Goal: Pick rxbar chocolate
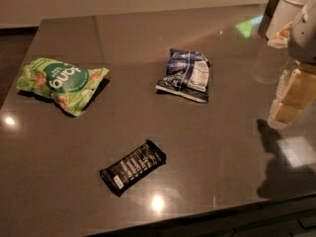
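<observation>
The rxbar chocolate point(132, 168) is lying flat on the dark, glossy desk point(222, 147), in the 6 o'clock part of the surface and near the front edge. It is sitting aslant, its long axis running from 8 o'clock to 2 o'clock. Rows of white text are showing on the black wrapper, and a small white label patch is sitting at the 8 o'clock end. Nothing is touching it.

The hand point(289, 102) is hanging at the 3 o'clock edge of the view, over the right side of the desk. It is well apart from the bar, at about 2 o'clock from it. Its pale, tan-padded tip is pointing downward. It is released. Its shadow point(281, 177) is falling on the desk just below it, at about 5 o'clock on the surface.

A crumpled blue and white snack bag point(186, 74) is resting at 1 o'clock from the bar, around the middle of the desk. A green snack bag point(61, 83) is lying at 10 o'clock from the bar, close to the left edge. The two bags are sitting well apart from each other and from the bar. A round glare spot point(158, 203) is shining on the desk near the bar, on its 5 o'clock side.
</observation>
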{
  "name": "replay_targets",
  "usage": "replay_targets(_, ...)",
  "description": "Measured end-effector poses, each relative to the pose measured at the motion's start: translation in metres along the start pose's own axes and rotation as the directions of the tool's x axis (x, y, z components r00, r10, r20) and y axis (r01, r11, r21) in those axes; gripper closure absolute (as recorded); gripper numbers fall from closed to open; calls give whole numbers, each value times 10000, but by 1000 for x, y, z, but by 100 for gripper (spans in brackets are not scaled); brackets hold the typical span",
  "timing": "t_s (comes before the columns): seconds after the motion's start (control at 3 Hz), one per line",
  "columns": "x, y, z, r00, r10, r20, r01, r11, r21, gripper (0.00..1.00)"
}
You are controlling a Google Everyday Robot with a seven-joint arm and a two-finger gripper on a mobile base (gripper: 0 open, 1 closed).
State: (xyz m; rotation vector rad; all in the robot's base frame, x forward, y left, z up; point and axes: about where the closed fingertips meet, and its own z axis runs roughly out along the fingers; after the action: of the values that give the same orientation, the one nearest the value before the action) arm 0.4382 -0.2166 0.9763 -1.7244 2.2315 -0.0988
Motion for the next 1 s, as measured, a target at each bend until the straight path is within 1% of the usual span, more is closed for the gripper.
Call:
replay_targets(0.33,0,0,0,10000,0,0,0,10000,0,0)
replay_targets(0.67,-21,2,1,9975,-579,414,583,9983,-83,0)
replay_targets(1.0,-42,7,4,9893,-1202,826,1218,9925,-139,0)
